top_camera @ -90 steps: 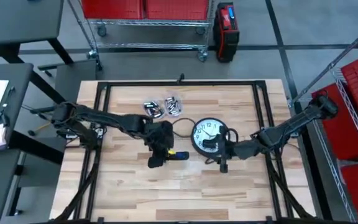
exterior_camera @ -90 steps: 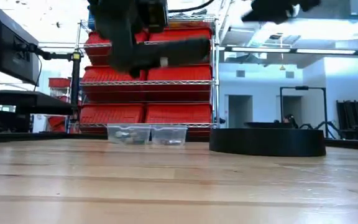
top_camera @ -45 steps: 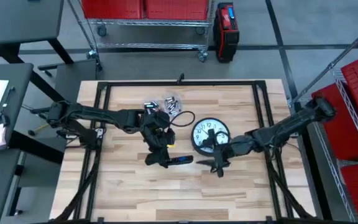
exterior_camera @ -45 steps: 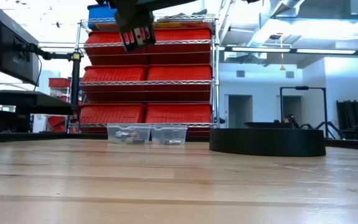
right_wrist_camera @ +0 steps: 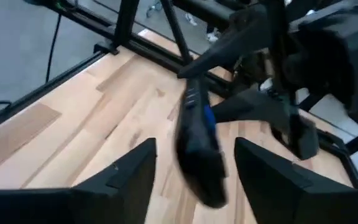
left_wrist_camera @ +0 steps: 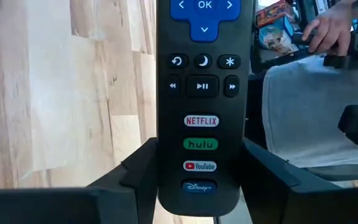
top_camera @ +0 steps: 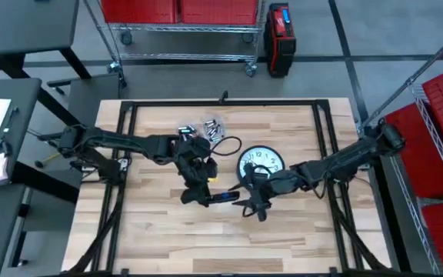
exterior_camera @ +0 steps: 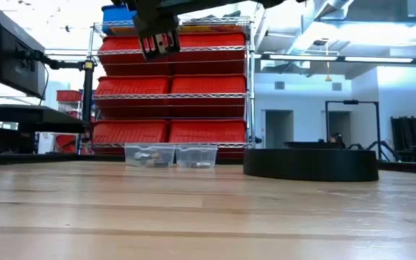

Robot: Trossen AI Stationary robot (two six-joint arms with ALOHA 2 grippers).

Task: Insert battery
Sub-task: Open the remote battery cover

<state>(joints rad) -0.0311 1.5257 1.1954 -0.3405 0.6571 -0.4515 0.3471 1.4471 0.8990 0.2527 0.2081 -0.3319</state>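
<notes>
High view: my left gripper [top_camera: 196, 192] clamps the remote [top_camera: 220, 197] beside the clock [top_camera: 261, 165], presenting it to my open, empty right gripper [top_camera: 246, 206].

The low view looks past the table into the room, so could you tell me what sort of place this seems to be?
Probably a workshop or lab storeroom: wire shelving stacked with red storage bins, exposed ceiling ducts, and a wooden workbench carrying a wall clock laid flat.
</notes>
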